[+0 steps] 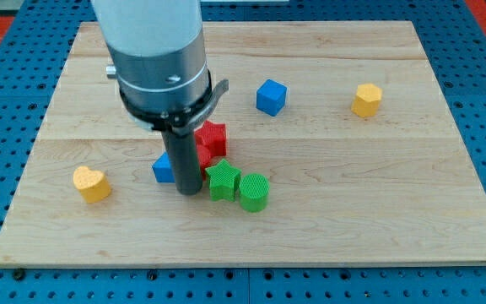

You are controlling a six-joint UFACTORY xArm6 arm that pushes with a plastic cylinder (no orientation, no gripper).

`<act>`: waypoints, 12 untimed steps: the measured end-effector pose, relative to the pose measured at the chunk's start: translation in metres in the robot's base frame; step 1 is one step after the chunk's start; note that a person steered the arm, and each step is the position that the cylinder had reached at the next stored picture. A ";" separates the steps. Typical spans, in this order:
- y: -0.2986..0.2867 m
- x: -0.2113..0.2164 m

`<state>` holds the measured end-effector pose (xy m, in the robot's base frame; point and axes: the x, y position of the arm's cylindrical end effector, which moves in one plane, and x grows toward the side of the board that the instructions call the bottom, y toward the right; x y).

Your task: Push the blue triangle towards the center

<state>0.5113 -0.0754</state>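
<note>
You see my tip (189, 191) touching the board just beside the blue triangle (163, 169), which lies at about 10 o'clock from it, partly hidden behind the rod. The board centre lies at about 2 o'clock from the triangle. The rod stands upright; it has no jaws, so it holds nothing. The red block (212, 139) and green block (223, 181) crowd that path.
</note>
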 end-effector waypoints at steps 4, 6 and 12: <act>-0.087 -0.063; -0.057 -0.087; -0.021 -0.090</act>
<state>0.4213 -0.0964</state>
